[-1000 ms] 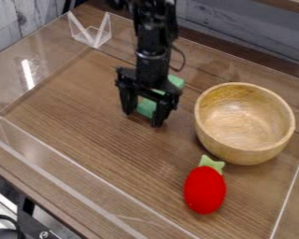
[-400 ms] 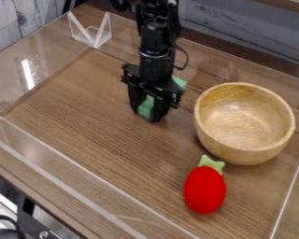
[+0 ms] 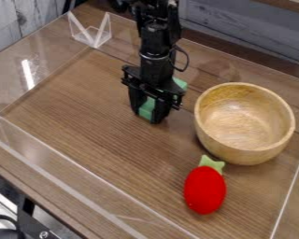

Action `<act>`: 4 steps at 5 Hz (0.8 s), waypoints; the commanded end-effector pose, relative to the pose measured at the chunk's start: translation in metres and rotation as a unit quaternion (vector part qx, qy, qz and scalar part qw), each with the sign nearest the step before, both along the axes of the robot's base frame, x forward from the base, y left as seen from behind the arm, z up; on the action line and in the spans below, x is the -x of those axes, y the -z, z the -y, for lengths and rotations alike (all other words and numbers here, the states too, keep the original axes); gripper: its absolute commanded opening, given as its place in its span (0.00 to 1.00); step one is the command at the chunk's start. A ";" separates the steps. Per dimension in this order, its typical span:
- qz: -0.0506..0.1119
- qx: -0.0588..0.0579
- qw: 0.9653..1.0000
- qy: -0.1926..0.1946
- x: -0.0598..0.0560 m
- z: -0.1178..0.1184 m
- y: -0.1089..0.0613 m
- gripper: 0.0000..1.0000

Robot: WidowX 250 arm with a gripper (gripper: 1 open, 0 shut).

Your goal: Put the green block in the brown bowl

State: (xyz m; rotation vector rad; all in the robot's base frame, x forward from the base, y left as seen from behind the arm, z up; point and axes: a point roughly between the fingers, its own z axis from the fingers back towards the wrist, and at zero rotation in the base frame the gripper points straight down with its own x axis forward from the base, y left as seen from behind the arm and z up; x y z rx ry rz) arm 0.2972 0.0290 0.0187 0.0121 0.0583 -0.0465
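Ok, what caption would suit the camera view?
Gripper closed around the green block, left of the bowl and strawberry.

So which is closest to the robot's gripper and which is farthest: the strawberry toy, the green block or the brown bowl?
1. Green block: right at the gripper, between its fingers.
2. Brown bowl: just off to the picture's right.
3. Strawberry toy: lower right, below the bowl.
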 end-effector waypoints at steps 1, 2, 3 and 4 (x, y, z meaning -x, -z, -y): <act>0.039 -0.001 0.999 0.015 -0.011 0.009 -0.028 0.00; 0.047 0.000 0.998 0.030 -0.015 0.014 -0.038 0.00; 0.052 -0.005 0.999 0.008 -0.016 -0.004 -0.052 0.00; 0.057 -0.010 0.998 -0.015 -0.016 -0.025 -0.063 0.00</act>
